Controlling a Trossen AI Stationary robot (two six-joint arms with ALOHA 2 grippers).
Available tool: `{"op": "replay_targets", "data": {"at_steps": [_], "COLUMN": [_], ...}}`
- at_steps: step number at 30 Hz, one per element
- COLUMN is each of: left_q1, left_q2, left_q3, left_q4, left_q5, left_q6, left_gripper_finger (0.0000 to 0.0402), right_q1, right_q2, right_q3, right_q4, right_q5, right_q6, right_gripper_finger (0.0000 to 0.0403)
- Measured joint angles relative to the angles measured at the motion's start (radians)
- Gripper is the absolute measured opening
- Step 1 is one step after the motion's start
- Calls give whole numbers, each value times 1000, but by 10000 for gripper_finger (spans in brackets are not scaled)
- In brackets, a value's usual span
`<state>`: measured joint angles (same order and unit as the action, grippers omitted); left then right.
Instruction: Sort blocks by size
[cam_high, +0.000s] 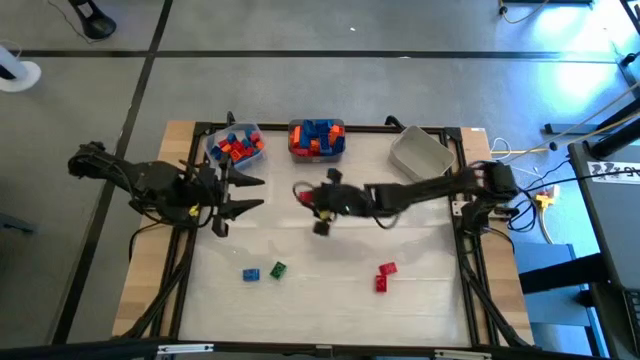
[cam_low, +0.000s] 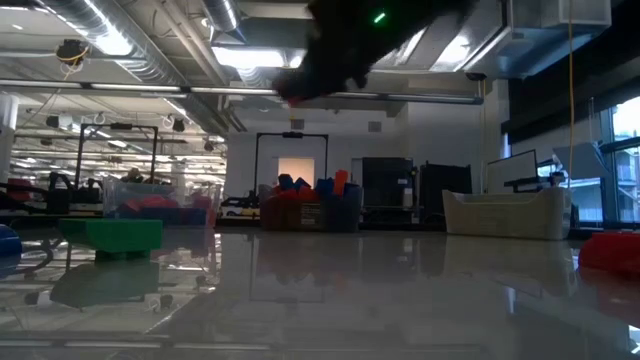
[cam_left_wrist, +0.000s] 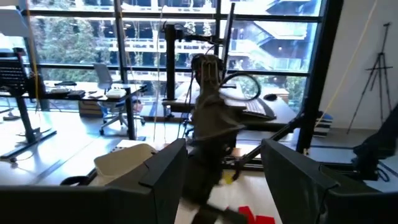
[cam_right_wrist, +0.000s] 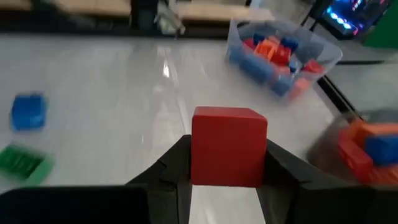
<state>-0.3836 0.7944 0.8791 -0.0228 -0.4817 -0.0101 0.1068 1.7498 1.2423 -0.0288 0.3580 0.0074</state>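
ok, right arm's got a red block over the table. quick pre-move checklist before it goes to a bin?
1. Grip: right gripper shut on the red block, block sits square: ok.
2. Block lifted off the table: ok.
3. Left gripper open, parked near the left bin, off the path: ok.
4. Middle bin has room: cannot tell.
5. Grey bin empty: ok.
6. Loose blocks left on the table: not ok, four remain.

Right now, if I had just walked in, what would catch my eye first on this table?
Probably the right gripper out over the middle of the table, its jaws clamped on a red block. Next, the two clear bins at the far edge, heaped with red, orange and blue blocks, beside a grey bin. A few loose blocks lie scattered on the near half.
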Motion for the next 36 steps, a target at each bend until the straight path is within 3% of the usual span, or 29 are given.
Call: {"op": "replay_targets", "data": {"at_steps": [5, 9, 27, 36], "left_q1": [4, 18, 57, 57], "left_q2": [0, -1, 0, 0], "left_q3": [0, 0, 0, 0], "left_q4": [-31, -52, -104, -111], "left_q5": [-6, -7, -6, -6], "left_q6": [27, 15, 25, 42], "left_gripper_finger": [196, 196, 196, 196], "right_q1": [-114, -179, -319, -369], "right_q2": [136, 270, 812, 974], "right_q3": [25, 150, 881, 1112], "right_q4": [256, 320, 322, 318], "right_q5": [-109, -152, -208, -194], "right_q6": [-10, -10, 14, 42], "right_gripper_finger": [128, 137, 132, 138]}}
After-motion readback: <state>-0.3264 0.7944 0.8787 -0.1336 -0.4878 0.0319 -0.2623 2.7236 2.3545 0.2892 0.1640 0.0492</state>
